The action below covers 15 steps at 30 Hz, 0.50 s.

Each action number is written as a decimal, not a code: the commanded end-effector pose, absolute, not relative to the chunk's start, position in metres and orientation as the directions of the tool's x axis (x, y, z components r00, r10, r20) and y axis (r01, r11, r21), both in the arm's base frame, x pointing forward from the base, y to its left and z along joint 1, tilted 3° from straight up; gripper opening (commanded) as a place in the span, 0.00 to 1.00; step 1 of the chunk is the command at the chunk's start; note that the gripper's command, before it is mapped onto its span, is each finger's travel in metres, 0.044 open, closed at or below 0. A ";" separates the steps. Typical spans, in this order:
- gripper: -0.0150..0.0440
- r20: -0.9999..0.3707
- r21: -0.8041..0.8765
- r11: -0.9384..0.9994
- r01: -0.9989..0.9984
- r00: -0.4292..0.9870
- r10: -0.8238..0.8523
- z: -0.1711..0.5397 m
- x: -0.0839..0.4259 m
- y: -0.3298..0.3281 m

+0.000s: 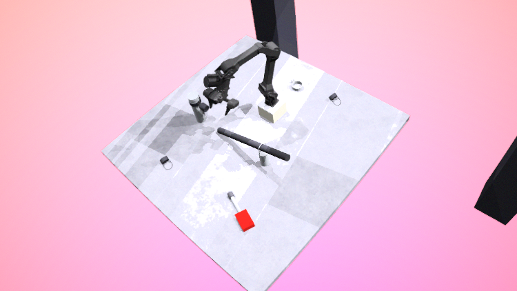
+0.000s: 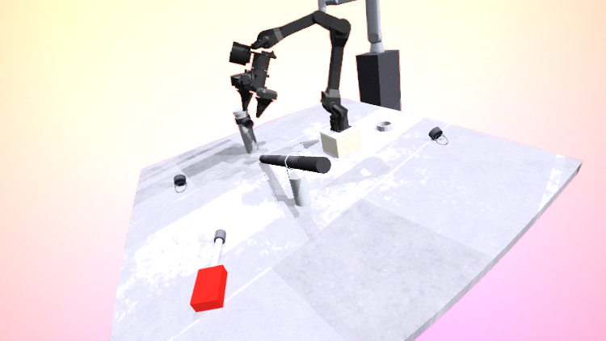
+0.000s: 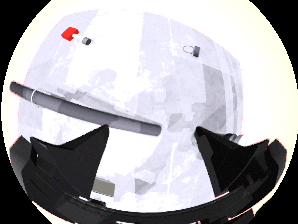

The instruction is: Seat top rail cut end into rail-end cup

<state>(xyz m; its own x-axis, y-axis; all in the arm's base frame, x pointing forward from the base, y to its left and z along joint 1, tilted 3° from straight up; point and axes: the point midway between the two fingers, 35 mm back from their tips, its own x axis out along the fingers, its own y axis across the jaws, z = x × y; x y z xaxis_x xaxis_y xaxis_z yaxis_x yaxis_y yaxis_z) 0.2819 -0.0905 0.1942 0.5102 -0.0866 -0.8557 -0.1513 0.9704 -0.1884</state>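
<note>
The dark top rail (image 1: pixel 253 143) (image 2: pixel 296 162) (image 3: pixel 87 111) lies level through the wire loop cap (image 1: pixel 259 151) on the short pale post (image 1: pixel 264 158) (image 2: pixel 299 191). Its near end (image 1: pixel 220 131) stands apart from the big grey post (image 1: pixel 198 112) (image 2: pixel 249 137). That post has a pale cap (image 1: pixel 194 98) (image 2: pixel 240 113), with the dark rail-end cup (image 1: pixel 204 107) (image 2: pixel 247 123) hanging just under it. My gripper (image 1: pixel 219 108) (image 2: pixel 251 112) (image 3: pixel 153 130) is open and empty. It hangs just above and beside the post top and touches nothing.
A red block with a white handle (image 1: pixel 245 219) (image 2: pixel 208 288) (image 3: pixel 68 32) lies at the front. Two spare dark cups (image 1: pixel 165 160) (image 1: pixel 335 96) (image 2: pixel 179 180) (image 2: pixel 436 133) and a metal ring (image 1: pixel 296 83) (image 2: pixel 383 125) lie about. The arm stands on a cream block (image 1: pixel 271 112) (image 2: pixel 341 143).
</note>
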 end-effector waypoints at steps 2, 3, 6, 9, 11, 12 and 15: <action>1.00 -0.829 -0.002 0.971 0.239 0.542 -0.136 0.225 0.267 -0.065; 1.00 -0.829 -0.002 0.971 0.239 0.542 -0.136 0.225 0.267 -0.065; 1.00 -0.829 -0.002 0.971 0.239 0.542 -0.136 0.225 0.267 -0.065; 1.00 -0.829 -0.002 0.971 0.239 0.542 -0.136 0.225 0.267 -0.065; 1.00 -0.829 -0.002 0.971 0.239 0.542 -0.136 0.225 0.267 -0.065; 1.00 -0.829 -0.002 0.971 0.239 0.542 -0.136 0.225 0.267 -0.065; 1.00 -0.845 -0.051 0.986 0.157 0.519 -0.126 0.219 0.269 -0.064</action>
<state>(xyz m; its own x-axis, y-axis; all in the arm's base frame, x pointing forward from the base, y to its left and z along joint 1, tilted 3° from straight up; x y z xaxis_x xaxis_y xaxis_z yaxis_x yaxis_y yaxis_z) 0.2677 -0.0645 0.2229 0.5376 -0.1271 -0.8336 0.2063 0.9784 -0.0161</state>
